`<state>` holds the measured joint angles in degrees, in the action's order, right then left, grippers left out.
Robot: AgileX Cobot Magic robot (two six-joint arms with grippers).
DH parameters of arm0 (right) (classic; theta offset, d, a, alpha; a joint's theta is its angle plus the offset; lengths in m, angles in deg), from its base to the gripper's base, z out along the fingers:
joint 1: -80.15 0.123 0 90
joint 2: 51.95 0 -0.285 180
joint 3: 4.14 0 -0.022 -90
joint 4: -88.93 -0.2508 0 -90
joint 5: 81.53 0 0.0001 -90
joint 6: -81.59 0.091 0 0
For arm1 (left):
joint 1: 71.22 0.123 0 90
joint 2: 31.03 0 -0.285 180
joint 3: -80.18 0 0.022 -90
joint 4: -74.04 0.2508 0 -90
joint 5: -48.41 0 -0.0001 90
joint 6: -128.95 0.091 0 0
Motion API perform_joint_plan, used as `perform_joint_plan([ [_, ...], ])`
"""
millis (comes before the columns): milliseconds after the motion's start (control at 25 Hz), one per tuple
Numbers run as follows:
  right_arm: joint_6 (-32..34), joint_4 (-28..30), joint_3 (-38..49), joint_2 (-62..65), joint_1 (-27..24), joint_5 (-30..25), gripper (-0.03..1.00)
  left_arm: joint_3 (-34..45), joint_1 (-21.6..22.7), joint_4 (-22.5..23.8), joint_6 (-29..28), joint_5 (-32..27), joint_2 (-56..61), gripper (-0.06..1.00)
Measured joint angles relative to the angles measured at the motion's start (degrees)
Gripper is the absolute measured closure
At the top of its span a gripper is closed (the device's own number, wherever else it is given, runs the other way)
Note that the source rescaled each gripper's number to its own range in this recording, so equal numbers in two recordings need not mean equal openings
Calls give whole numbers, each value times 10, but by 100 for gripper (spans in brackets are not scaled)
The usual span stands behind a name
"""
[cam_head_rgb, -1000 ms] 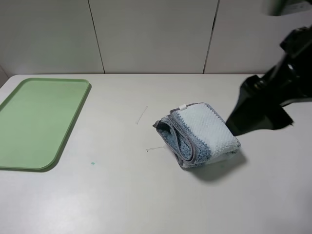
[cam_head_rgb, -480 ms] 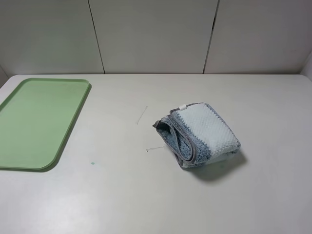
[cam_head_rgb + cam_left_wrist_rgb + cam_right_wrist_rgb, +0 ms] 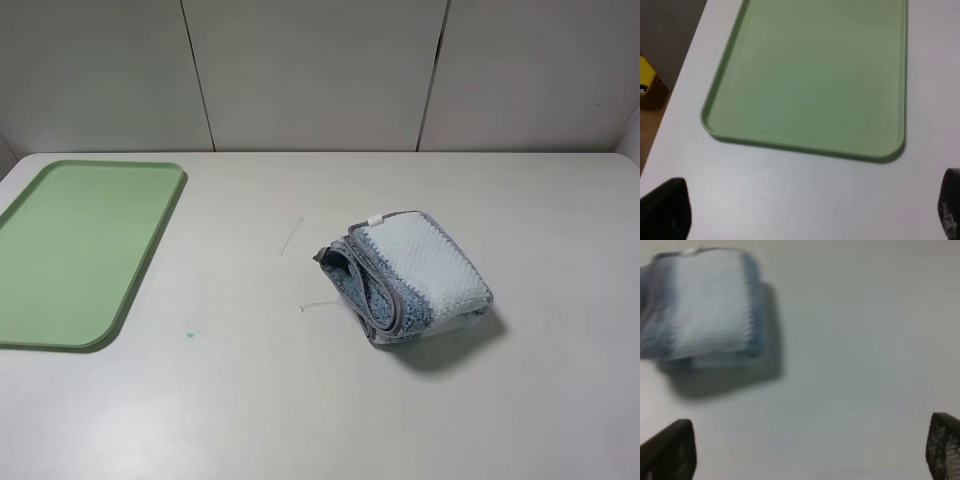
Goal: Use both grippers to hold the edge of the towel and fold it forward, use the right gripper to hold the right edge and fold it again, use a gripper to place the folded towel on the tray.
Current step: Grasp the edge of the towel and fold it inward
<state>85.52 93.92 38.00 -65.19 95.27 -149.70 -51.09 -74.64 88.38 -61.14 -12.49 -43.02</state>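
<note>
Towel point(image 3: 412, 278): folded into a thick bundle, lying on the worktop point(image 3: 300, 400) right of centre, not on the tray
Tray point(image 3: 80, 250): far left, bare, well apart from the bundle, long axis running front to back
Left tool point(image 3: 807, 210): released, fingertips spread wide, nothing held, hovering near one short end of the tray
Bundle axis: slanted, stacked layers opening toward the tray side
Right tool point(image 3: 805, 452): released, spread wide, empty, bundle ahead of it and off-centre
Judgement: 2 folds look done; right tool is nearer, and the carry runs leftward
</note>
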Motion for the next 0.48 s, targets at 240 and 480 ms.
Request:
perform_joint_plan([
  [240, -8, -14, 59, 58, -96, 82, -3, 0, 0, 0, 0, 0, 0, -5],
  [480, -10, -17, 63, 58, -135, 94, -3, 0, 0, 0, 0, 0, 0, -5],
])
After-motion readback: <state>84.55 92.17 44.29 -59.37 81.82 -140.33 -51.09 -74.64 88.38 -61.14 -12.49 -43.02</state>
